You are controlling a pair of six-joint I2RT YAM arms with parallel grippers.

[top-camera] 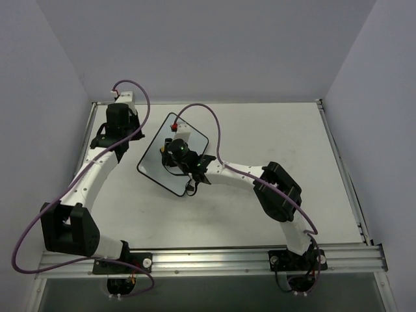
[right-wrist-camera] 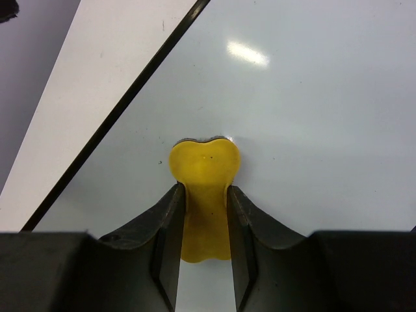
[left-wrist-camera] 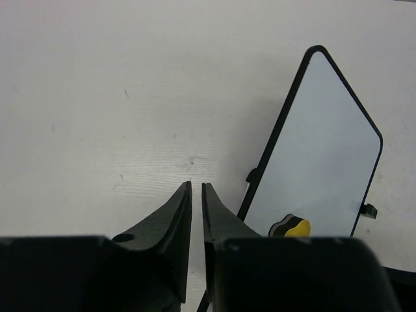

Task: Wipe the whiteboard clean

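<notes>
The whiteboard point(top-camera: 153, 169) stood tilted on the desk point(top-camera: 273, 130), left of centre and toward the far side, turned so that its corners pointed diagonally. In the right wrist view its pale, glossy surface point(right-wrist-camera: 312, 117) filled most of the picture, with a ceiling light reflected on it and its thin black frame running along the upper left. No writing showed on the parts that could be seen (only a few tiny specks), though the arm hid the board's middle from above.

On the board, a small yellow eraser point(right-wrist-camera: 203, 174) was clenched between the right jaws, which gripped its narrow waist from both sides. Its dark underside seemed to be pressed to the board, which is how it would need to be held for wiping. The right arm point(top-camera: 279, 192) reached in from the near right edge of the desk, bent at the elbow, so that the wrist came down over the middle of the board.

The left jaws hung over bare desk point(left-wrist-camera: 97, 97) just beside the board's left edge. They were drawn almost together, with only a thin gap between them and nothing held. From the left wrist view, the board point(left-wrist-camera: 318, 149) and a glimpse of the eraser point(left-wrist-camera: 294, 227) sat off to the right. The left arm point(top-camera: 91, 182) curved up the left side of the desk, still moving.
</notes>
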